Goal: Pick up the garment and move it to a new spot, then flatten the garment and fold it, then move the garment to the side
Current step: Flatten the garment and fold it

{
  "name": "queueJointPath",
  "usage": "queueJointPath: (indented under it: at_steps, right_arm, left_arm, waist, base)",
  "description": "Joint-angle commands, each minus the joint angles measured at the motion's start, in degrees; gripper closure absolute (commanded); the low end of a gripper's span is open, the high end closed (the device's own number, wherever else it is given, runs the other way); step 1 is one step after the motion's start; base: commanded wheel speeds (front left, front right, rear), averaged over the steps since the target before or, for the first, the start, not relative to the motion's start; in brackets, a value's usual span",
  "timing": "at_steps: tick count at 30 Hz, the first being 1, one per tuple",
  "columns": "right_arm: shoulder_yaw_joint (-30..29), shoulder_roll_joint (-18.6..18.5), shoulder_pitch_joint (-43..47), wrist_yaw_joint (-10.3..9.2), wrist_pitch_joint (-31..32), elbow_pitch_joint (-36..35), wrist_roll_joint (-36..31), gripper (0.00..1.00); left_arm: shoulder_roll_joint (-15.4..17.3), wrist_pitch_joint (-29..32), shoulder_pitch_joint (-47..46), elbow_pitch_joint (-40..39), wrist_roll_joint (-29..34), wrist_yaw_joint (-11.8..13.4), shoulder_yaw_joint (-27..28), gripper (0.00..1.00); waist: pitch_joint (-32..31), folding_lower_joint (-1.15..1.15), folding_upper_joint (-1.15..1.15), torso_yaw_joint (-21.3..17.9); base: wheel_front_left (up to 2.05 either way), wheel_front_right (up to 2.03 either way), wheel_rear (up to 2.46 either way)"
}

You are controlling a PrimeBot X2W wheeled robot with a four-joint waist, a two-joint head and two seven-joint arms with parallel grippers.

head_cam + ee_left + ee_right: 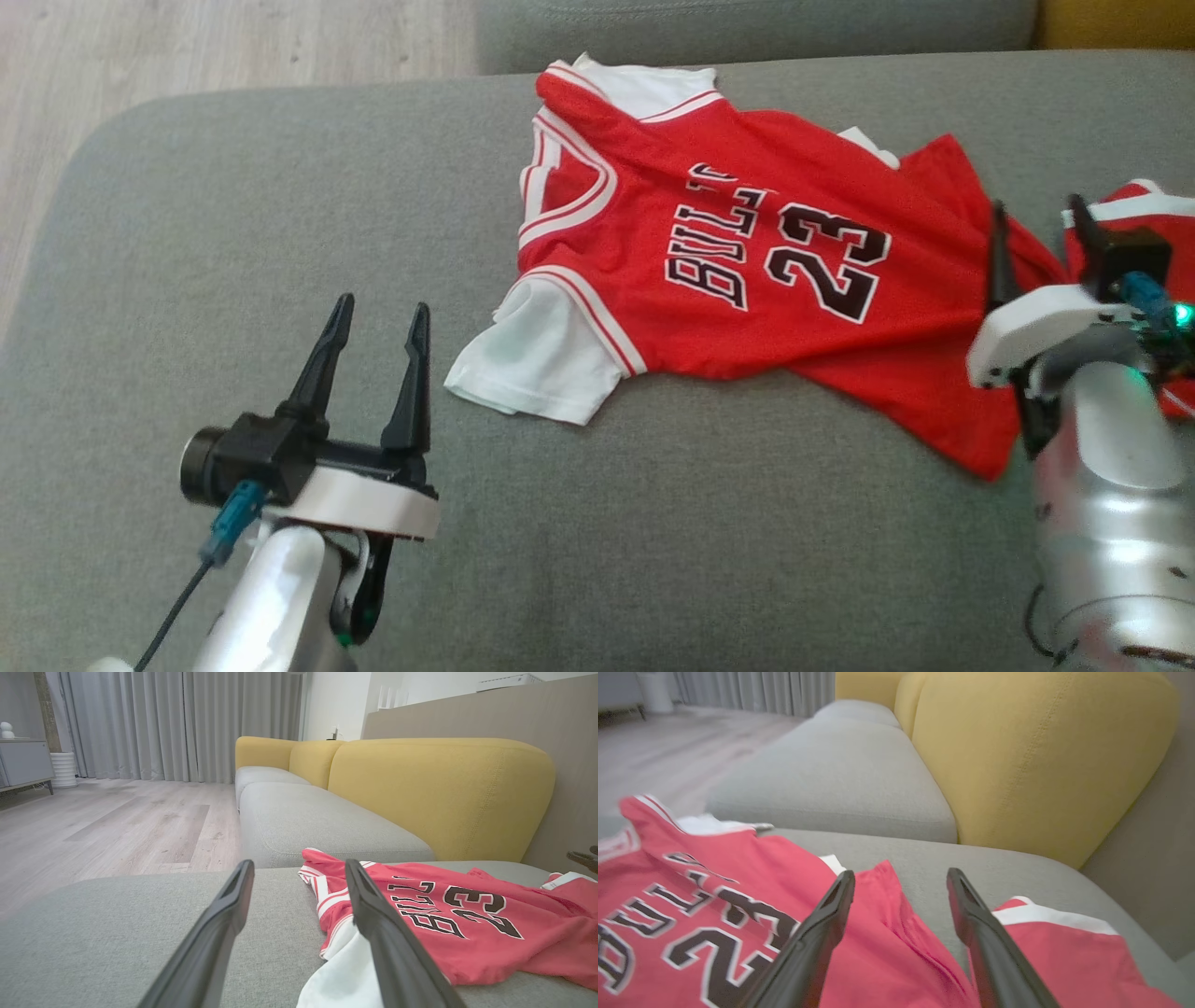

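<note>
On the grey sofa seat (280,233) lies a red jersey (747,280), front up, collar toward the robot's left and hem toward its right.

Writing: black letters edged in white read "BULL", with the last letter lost in a crease. Beside them is the number "23" in the same style.

Material: thin, smooth cloth with a slight sheen. It has short white sleeves and red-and-white striped trim at the V-neck and armholes. The body is creased and the hem end bunched. A second red piece (1144,210) with a white band lies just beside the hem — whether it is joined to the jersey cannot be told.

Left gripper (383,306): jaws spread, holding nothing, over bare cushion near the white sleeve (532,364) but apart from it. In the left wrist view, the left gripper (299,862) has the sleeve passing behind one long dark finger.

Right gripper (1036,203): jaws spread over the bunched hem, pinching nothing. In the right wrist view, the right gripper (901,871) has red cloth under its fingers and grey cushion showing between the tips.

Surroundings: the seat cover is coarse woven cloth with rounded corners. Behind it is a yellow padded backrest (439,793) with stitched seams. Also noted are a pale wood-grain floor (187,47) and grey pleated curtains (187,723). The right forearm (1111,485) — pale and glossy — lies just right of the lower corner of the hem.
</note>
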Motion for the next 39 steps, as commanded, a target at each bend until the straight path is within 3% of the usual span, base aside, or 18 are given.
queueJointPath:
  at_steps: [1,3,6,10,13,19,29,39]
  right_arm:
    - [5.2,0.3,-1.3,-0.11,-1.5,-1.3,6.3,0.00]
    - [11.1,0.3,1.4,-0.11,-1.8,-5.0,14.4,0.00]
    - [18.2,0.3,9.7,-0.11,-1.8,-16.3,23.8,0.00]
    - [21.4,0.3,20.3,-0.11,-1.8,-29.4,31.2,0.00]
    - [22.3,0.3,25.3,-0.11,-1.8,-34.8,33.4,0.00]
    - [23.8,0.3,27.7,-0.11,-1.8,-38.0,33.7,0.00]
    - [25.9,0.3,27.9,-0.11,-1.8,-39.4,33.7,0.00]
    - [26.5,0.3,27.1,-0.11,-1.8,-39.5,33.7,0.00]
  left_arm:
    - [0.7,-0.5,-0.5,-1.6,0.3,0.0,2.8,0.00]
    - [0.7,-0.5,0.0,-1.6,0.2,0.1,3.0,0.00]
    - [0.7,-0.5,0.8,-1.6,0.2,0.1,3.1,0.00]
    - [0.6,-0.5,1.6,-1.5,0.3,-0.1,3.3,0.00]
    - [0.6,-0.5,1.9,-1.1,0.4,-0.4,3.4,0.00]
    - [0.9,0.2,1.3,1.3,0.7,-1.2,2.5,0.00]
    - [0.8,6.9,-4.5,11.3,0.2,-2.9,-0.5,0.00]
    - [1.6,7.6,-10.1,22.0,1.2,-1.4,-0.9,0.00]
  waist:
    - [-0.6,0.00,0.00,-0.8]
    - [-0.9,0.00,0.00,-1.4]
    - [-0.9,0.00,0.00,-2.4]
    - [-0.7,0.00,0.00,-3.4]
    - [-0.4,0.00,0.00,-3.8]
    - [0.6,0.00,0.00,-4.1]
    - [4.3,0.00,0.00,-4.5]
    - [6.6,0.00,0.00,-6.5]
  base:
    - [0.00,0.00,0.00]
    - [0.00,0.00,0.00]
    - [0.00,0.00,0.00]
    - [0.00,0.00,0.00]
    - [0.00,0.00,0.00]
    - [0.00,0.00,0.00]
    - [0.00,0.00,0.00]
    - [0.00,0.00,0.00]
